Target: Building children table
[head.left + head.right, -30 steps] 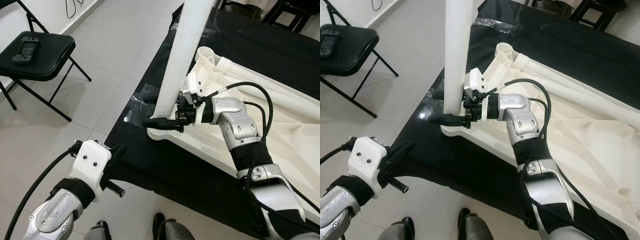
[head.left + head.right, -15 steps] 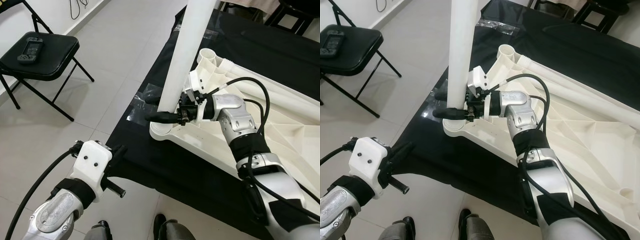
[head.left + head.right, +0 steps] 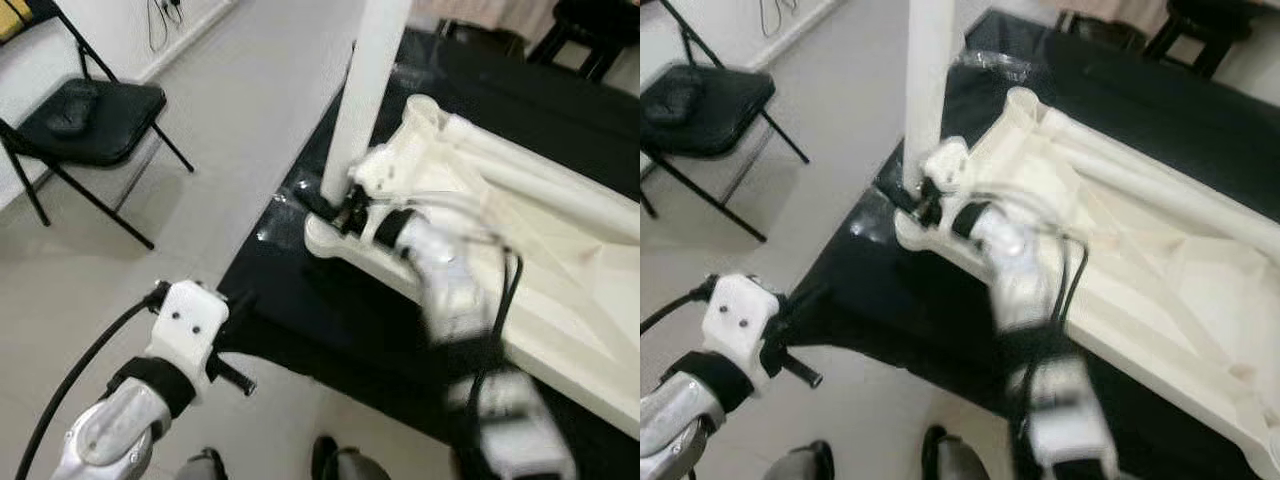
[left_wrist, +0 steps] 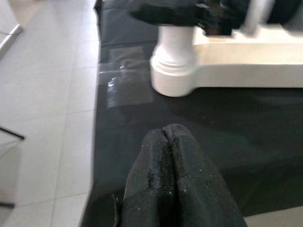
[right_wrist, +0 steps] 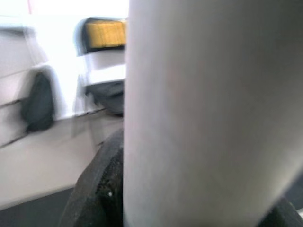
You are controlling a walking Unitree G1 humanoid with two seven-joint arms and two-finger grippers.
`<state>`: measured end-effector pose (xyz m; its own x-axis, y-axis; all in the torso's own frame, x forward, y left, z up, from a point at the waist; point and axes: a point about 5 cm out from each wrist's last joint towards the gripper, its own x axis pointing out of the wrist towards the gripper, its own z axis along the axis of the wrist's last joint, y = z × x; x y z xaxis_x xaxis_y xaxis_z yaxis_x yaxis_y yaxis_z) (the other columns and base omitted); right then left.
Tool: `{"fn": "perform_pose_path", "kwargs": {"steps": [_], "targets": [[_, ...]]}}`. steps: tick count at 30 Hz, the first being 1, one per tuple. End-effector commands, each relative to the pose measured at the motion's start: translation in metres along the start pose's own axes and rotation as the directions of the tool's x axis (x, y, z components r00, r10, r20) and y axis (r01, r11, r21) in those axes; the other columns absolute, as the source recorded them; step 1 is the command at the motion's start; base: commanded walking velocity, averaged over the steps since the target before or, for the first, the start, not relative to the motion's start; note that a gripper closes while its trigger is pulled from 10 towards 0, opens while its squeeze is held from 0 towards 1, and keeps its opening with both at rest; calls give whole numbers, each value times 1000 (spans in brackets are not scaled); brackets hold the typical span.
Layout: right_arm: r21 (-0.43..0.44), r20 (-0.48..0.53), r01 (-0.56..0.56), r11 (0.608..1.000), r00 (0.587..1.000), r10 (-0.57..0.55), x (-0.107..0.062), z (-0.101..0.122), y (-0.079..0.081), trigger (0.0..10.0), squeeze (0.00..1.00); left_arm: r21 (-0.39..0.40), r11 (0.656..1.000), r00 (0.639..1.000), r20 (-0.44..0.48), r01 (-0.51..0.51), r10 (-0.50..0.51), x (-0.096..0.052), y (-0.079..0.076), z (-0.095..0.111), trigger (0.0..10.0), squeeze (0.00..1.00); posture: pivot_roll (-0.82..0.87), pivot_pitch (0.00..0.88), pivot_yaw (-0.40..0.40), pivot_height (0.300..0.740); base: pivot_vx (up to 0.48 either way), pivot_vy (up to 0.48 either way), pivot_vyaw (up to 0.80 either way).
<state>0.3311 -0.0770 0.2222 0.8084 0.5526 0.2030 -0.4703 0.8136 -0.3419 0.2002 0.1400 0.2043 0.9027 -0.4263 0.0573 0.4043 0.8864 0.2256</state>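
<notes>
The white children's table (image 3: 560,260) lies upside down on a black cloth (image 3: 330,330). A long white leg tube (image 3: 372,90) stands nearly upright over the table's near corner socket (image 4: 176,71). My right gripper (image 3: 335,205) is shut on the leg just above its lower end, and the arm is blurred by motion. In the right wrist view the leg (image 5: 208,113) sits close up, with one black finger (image 5: 99,189) beside it. My left gripper (image 4: 169,135) is shut and empty, low over the cloth's near edge, a short way from the socket.
A black folding chair (image 3: 90,115) with a dark object on its seat stands on the tiled floor at the left. Dark chair legs (image 3: 590,30) stand beyond the cloth at the back right. My feet (image 3: 330,460) are at the cloth's near edge.
The right gripper has swung round with the leg, whose lower end is still at the corner socket. The view has shifted and blurred. The left gripper has stayed put.
</notes>
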Motion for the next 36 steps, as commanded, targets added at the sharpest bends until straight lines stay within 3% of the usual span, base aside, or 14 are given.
{"fn": "perform_pose_path", "kwargs": {"steps": [1,10,11,14,15,16,18,20,23,26,27,28,32,36], "targets": [[-113,-143,-44,993,989,28,-4,-22,25,0,0,-19,999,1000,-9,28,-28,1,-3,-2,10000,0,89,302,-98,740,0,0,0],[-161,-89,-61,985,995,47,23,-7,18,0,0,-29,998,998,10,64,-64,7,-8,0,10000,0,88,295,-96,740,0,0,0],[-194,-90,-18,981,996,0,26,0,14,10000,0,-23,998,999,7,54,-53,7,-5,0,10000,0,97,297,-102,740,0,0,0],[-207,-98,-3,978,995,-18,24,1,15,10000,0,-20,999,999,6,46,-46,6,-4,0,10000,0,98,300,-103,740,0,0,0],[-209,-104,8,978,994,-31,23,2,16,10000,173,-19,999,999,6,43,-42,6,-3,1,10000,0,100,300,-101,740,0,0,0],[-165,-85,4,986,996,-19,23,5,18,10000,1000,-18,999,999,7,40,-40,5,-2,1,10000,0,109,303,-99,740,0,0,0],[-131,-68,-3,991,998,-6,24,8,18,10000,1000,-18,999,999,6,40,-40,5,-2,1,10000,0,109,303,-99,740,0,0,0],[-31,32,-176,984,984,177,29,19,22,10000,1000,-17,999,999,3,36,-36,5,-1,1,10000,0,121,306,-95,740,0,0,0],[-18,68,-280,960,958,280,30,21,21,10000,1000,-17,999,999,1,35,-35,5,-1,0,10000,0,124,305,-98,740,0,0,0],[-10,97,-371,928,924,370,29,22,20,10000,882,-16,999,999,1,34,-34,5,-1,0,10000,0,128,305,-102,740,0,0,0],[10,105,-450,893,889,446,29,20,13,10000,0,-16,999,1000,0,31,-31,5,-1,0,10000,0,135,301,-105,740,0,0,0],[26,103,-536,844,841,531,30,17,3,10000,0,-15,1000,1000,0,27,-27,4,-1,0,10000,0,139,300,-111,740,0,0,0],[56,109,-629,776,776,621,31,19,-12,10000,0,-13,1000,1000,-1,20,-20,3,-1,0,10000,0,147,302,-115,740,0,0,0],[64,113,-664,745,747,655,39,30,-28,10000,0,-12,1000,1000,-5,14,-14,1,-1,0,10000,0,155,309,-118,740,0,0,0]]}}
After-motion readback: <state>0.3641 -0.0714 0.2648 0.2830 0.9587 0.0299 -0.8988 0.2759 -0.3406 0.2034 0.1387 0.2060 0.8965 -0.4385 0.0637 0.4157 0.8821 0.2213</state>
